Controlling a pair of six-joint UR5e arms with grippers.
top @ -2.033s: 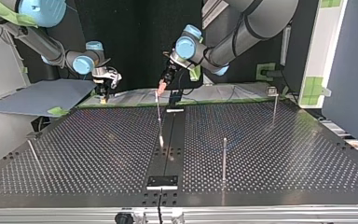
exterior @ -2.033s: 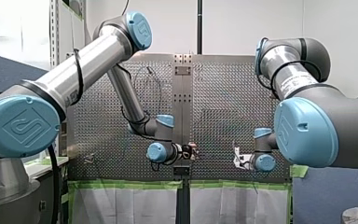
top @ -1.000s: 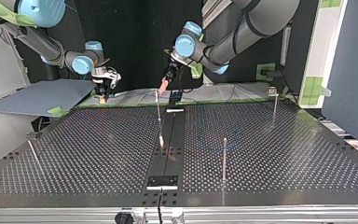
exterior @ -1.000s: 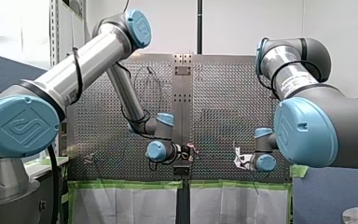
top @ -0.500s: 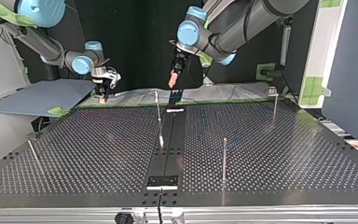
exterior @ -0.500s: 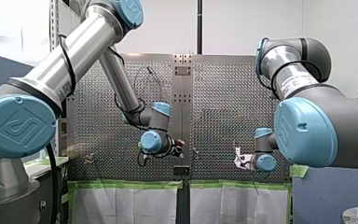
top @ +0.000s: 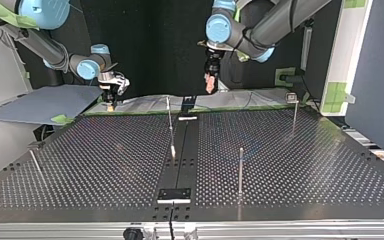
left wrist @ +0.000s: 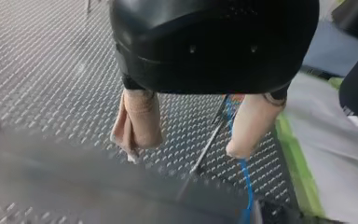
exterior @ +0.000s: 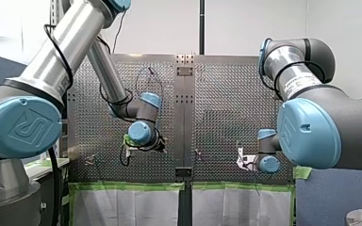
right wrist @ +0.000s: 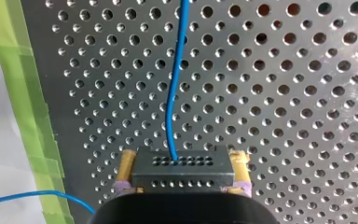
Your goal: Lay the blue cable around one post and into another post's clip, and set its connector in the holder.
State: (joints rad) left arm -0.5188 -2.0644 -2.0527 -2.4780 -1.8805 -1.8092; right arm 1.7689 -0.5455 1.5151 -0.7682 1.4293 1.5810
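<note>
Perforated table [top: 280, 165], taped edge: left gripper [left wrist: 184, 151] apart above, right gripper [right wrist: 182, 163] clamped on connector [right wrist: 182, 173].

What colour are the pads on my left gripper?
Beige; the pads show best in the left wrist view.

Right wrist view: the blue cable [right wrist: 175, 79] is cut off over the perforated table [right wrist: 284, 93] and again beyond the table's taped edge; the run between is not shown. The connector [right wrist: 182, 169] covers the inner faces of the tan pads [right wrist: 127, 164]. Left wrist view: an unidentifiable blurred dark band [left wrist: 74, 186] crosses the table. Front view: the cable over the table is too thin to trace.
</note>
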